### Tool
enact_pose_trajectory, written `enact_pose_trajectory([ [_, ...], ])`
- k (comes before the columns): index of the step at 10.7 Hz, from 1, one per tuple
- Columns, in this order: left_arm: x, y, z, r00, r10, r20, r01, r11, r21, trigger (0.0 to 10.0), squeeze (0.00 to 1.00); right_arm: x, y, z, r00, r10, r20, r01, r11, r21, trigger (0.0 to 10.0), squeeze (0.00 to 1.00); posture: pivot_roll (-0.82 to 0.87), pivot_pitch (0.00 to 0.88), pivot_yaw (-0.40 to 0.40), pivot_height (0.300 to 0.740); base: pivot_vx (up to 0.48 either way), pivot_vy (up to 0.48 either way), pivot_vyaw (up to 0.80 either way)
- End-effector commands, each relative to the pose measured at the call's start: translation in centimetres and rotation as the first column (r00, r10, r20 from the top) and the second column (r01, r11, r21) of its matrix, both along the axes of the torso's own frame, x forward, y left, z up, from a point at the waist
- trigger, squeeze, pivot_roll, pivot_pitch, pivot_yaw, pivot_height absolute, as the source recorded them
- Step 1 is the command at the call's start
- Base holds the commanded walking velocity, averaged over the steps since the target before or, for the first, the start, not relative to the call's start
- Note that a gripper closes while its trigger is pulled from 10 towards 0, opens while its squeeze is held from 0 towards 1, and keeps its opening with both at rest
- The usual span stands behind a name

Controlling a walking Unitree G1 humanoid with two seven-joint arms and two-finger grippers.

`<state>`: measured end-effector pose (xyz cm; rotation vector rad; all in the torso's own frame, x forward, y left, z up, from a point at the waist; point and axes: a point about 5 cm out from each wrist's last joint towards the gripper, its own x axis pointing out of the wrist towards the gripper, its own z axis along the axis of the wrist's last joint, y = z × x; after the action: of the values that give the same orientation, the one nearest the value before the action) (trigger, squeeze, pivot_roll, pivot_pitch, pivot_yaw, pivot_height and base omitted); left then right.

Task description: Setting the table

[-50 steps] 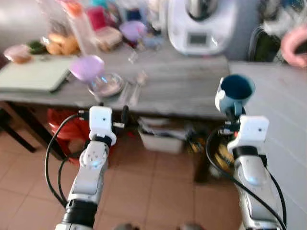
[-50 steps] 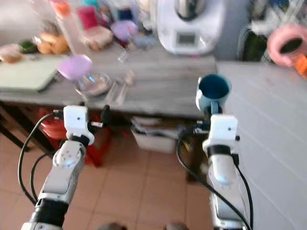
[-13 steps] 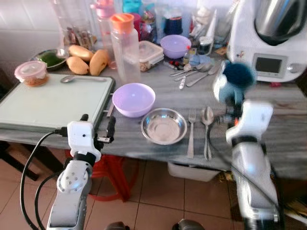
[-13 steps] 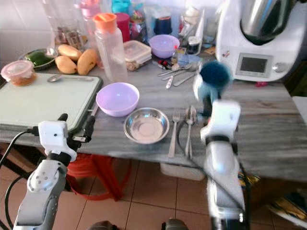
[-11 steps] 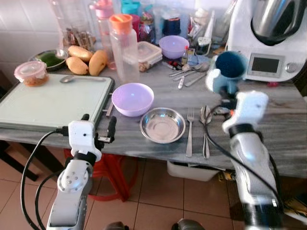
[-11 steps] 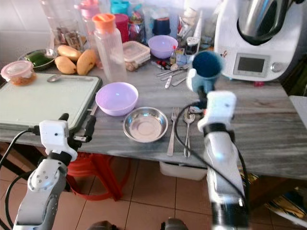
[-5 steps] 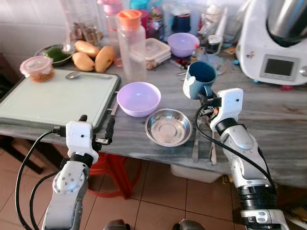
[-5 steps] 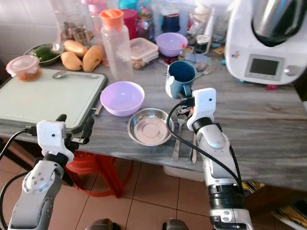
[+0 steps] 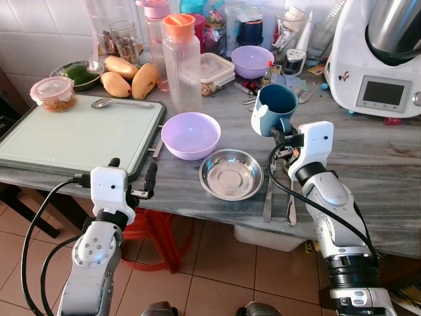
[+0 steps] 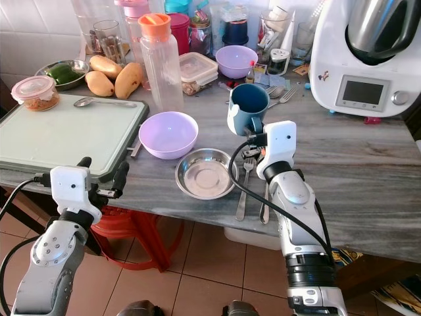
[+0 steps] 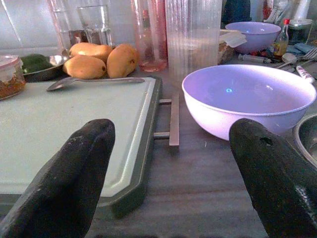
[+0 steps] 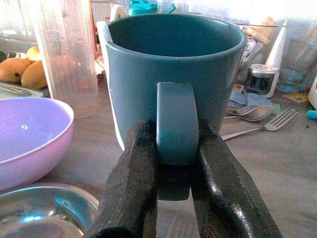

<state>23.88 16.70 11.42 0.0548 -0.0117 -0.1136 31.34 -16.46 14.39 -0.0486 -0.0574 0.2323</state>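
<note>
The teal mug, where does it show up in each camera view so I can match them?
Left eye view: teal mug right of centre, above the steel bowl.
Right eye view: a little right of centre.
Right wrist view: centre, its handle pinched by the right gripper.
Left wrist view: I can't pick it out.
Shared landmark: the near purple bowl, beside the mug.

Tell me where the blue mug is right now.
The blue mug is held by its handle in the right gripper, upright above the grey table, just right of the purple bowl and behind the steel bowl.
</note>
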Motion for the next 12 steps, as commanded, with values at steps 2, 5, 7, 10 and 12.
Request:
enact_pose_trajectory([
  [2, 0.0, 0.2, 0.4, 1.0, 0.005, 0.009, -0.005, 1.0, 0.004, 10.0, 0.0, 0.2, 0.1, 0.7, 1.0, 0.01, 0.028, -0.01, 1.0, 0.003, 10.0, 0.0, 0.01, 0.0, 0.04, 0.74, 0.0, 0.0, 0.0],
  [5, -0.8, 0.3, 0.6, 1.0, -0.019, -0.018, 0.02, 1.0, 0.023, 10.0, 0.0, 0.7, 0.3, -0.4, 0.995, 0.099, -0.002, -0.099, 0.995, -0.02, 10.0, 0.0, 0.05, 0.003, 0.062, 0.74, 0.0, 0.0, 0.0],
  [7, -1.1, 0.3, 0.6, 0.999, -0.026, -0.027, 0.027, 0.999, 0.029, 10.0, 0.0, 0.9, 0.2, -0.8, 0.992, 0.127, -0.016, -0.127, 0.991, -0.035, 10.0, 0.0, 0.05, 0.001, 0.058, 0.74, 0.0, 0.0, 0.0],
  [10, -1.1, 0.3, 0.7, 0.999, -0.025, -0.032, 0.025, 0.999, 0.029, 10.0, 0.0, 1.1, 0.1, -1.5, 0.992, 0.125, -0.032, -0.127, 0.991, -0.038, 10.0, 0.0, 0.05, 0.0, 0.058, 0.74, 0.0, 0.0, 0.0],
  [12, -1.1, 0.4, 0.7, 0.999, -0.028, -0.034, 0.029, 0.999, 0.03, 10.0, 0.0, 1.2, -0.3, -2.1, 0.992, 0.109, -0.064, -0.111, 0.993, -0.031, 10.0, 0.0, 0.05, 0.0, 0.061, 0.74, 0.0, 0.0, 0.0],
])
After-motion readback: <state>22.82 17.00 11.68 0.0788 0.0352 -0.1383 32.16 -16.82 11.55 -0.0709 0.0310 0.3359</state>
